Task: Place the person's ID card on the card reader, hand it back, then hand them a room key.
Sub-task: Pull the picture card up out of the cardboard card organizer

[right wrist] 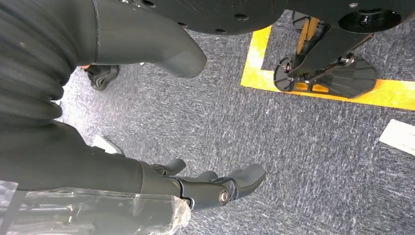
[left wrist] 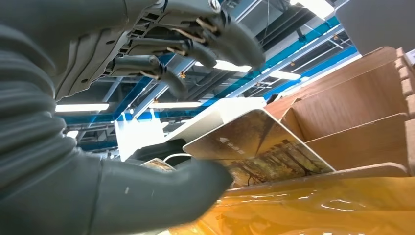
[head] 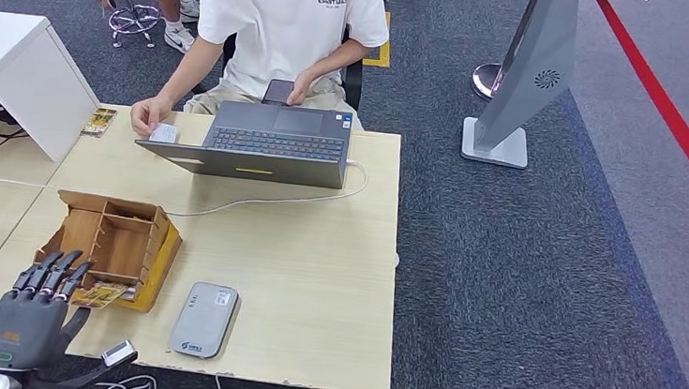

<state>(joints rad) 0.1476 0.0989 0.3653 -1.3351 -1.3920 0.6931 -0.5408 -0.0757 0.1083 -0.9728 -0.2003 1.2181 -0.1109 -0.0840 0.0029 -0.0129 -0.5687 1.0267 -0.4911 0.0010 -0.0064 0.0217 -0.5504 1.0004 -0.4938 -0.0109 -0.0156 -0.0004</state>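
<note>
My left hand [head: 35, 304] is at the table's near left corner, against the front of a wooden compartment box [head: 116, 240]. A brown printed room key card [head: 98, 295] lies at the box's front edge under my fingertips. In the left wrist view the thumb [left wrist: 161, 191] touches the card [left wrist: 254, 147] from one side, and the fingers [left wrist: 195, 44] hover curled on the other side with a gap. The grey card reader [head: 204, 320] lies flat near the front edge. Across the table, the person's hand presses a pale ID card [head: 164, 132] onto the tabletop. My right hand [right wrist: 98, 161] hangs over the carpet holding nothing.
An open laptop [head: 264, 155] stands at the far side with a white cable [head: 255, 204] running across the table. The person sits behind it holding a phone [head: 279, 92]. Another printed card [head: 100, 121] lies far left. A white shelf [head: 22, 72] flanks the left side.
</note>
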